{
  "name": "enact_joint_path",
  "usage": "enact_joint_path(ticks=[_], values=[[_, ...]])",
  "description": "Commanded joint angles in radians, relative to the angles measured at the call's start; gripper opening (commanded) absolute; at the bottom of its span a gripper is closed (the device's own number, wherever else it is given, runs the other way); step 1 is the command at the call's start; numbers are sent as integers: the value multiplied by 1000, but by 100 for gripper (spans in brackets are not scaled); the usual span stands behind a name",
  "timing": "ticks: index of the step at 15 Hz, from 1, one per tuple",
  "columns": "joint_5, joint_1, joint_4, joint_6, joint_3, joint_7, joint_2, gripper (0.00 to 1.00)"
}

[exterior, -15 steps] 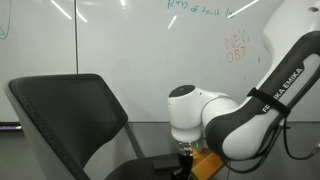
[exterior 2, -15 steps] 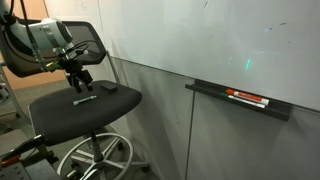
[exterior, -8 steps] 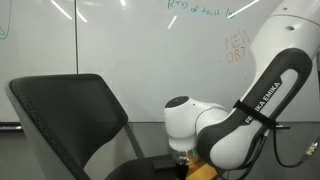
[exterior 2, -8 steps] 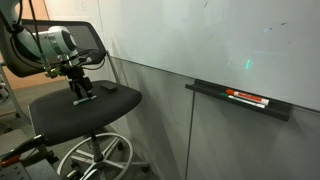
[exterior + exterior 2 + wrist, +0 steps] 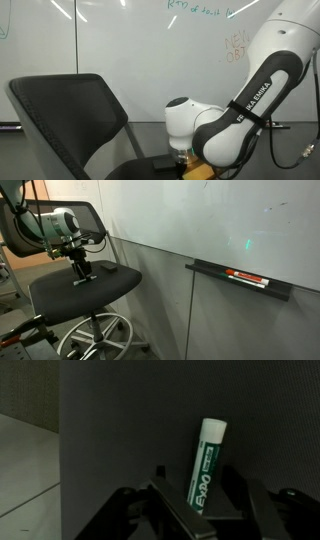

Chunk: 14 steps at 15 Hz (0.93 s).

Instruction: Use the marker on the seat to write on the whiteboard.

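The marker, green-labelled with a white end, lies on the dark cushion of the seat. In the wrist view it sits between my two fingers, with a gap still showing on its right side. My gripper is open and down at the cushion, straddling the marker. In an exterior view the gripper stands on the middle of the seat, over the marker. The seat's curved backrest fills the left of an exterior view. The whiteboard is on the wall behind, also seen with faint writing.
A tray on the wall below the whiteboard holds red and white pens. A small dark flat object lies on the seat beside the gripper. The chair's ring base is on the floor.
My gripper has come down onto the seat, over the marker that lay bare a second ago. Little has moved in the last half second.
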Motion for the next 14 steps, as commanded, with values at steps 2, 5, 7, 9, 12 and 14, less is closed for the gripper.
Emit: enact_joint_path(ticks=[2,5,7,9,12,14], values=[[34,-2,14,16,-4,-15,6,22],[50,-8,13,23,-2,-22,7,2],[60,-12,12,29,-1,-26,6,5],[71,-17,13,33,0,-30,3,5],[82,-25,10,34,1,-43,-17,5],[98,-35,4,33,7,-57,-37,5]])
